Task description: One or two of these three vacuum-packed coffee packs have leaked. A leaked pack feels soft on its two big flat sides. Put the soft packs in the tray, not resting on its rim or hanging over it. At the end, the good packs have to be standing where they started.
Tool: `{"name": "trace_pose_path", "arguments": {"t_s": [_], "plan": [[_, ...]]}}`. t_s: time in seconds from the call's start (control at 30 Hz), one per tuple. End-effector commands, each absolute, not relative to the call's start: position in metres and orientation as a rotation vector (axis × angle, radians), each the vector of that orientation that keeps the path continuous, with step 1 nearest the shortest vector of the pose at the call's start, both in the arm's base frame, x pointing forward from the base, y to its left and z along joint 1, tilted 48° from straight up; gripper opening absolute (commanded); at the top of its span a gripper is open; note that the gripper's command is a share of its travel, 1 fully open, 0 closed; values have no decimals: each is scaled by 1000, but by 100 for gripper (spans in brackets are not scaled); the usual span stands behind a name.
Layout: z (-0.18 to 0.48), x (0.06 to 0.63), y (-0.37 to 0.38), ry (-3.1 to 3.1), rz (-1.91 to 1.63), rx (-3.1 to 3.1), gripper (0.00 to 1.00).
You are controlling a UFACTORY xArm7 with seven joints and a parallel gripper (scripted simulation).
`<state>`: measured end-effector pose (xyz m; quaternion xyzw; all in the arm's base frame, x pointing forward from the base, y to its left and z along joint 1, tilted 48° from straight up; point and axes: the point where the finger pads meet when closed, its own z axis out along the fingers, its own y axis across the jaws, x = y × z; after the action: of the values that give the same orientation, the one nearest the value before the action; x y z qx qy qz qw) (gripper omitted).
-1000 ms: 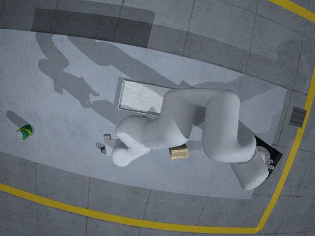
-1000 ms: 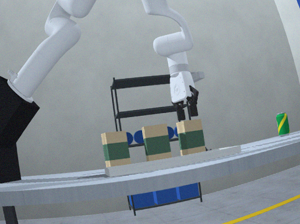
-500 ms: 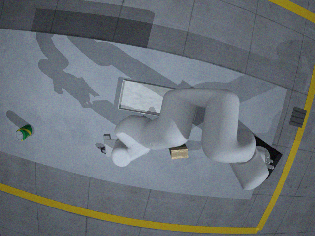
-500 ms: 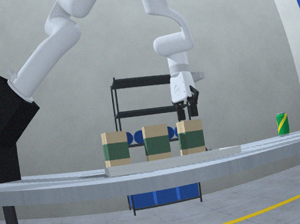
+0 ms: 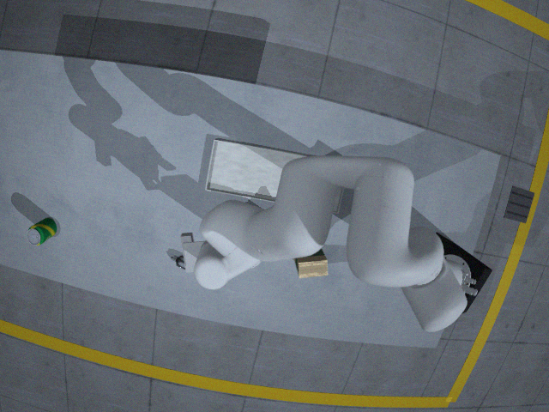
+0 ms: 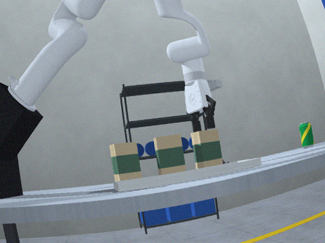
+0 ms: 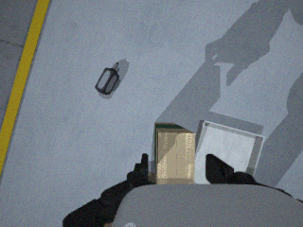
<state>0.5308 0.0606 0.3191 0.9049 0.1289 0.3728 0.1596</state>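
Three tan coffee packs with green bands stand upright in a row behind the tray: the left pack (image 6: 125, 161), the middle pack (image 6: 169, 154) and the right pack (image 6: 207, 148). My gripper (image 6: 204, 125) is open and empty, pointing straight down just above the top of the right pack. In the wrist view that pack (image 7: 175, 157) lies between my two fingers, apart from both. The low grey tray (image 6: 187, 175) lies flat beside the packs and also shows in the top view (image 5: 248, 170) and the wrist view (image 7: 229, 151). From above only one pack (image 5: 312, 264) shows; the arm hides the others.
A green and yellow can (image 6: 306, 134) stands far off near the table's end, also in the top view (image 5: 43, 231). A small dark object (image 7: 107, 80) lies on the table a short way from the right pack. A black shelf rack (image 6: 156, 112) stands behind the table.
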Motion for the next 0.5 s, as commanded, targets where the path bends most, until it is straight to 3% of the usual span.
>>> {"name": "trace_pose_path", "arguments": {"t_s": [0.0,0.47], "plan": [[316,535,60,370,1070,2585,83],[298,556,55,370,1070,2585,83]]}}
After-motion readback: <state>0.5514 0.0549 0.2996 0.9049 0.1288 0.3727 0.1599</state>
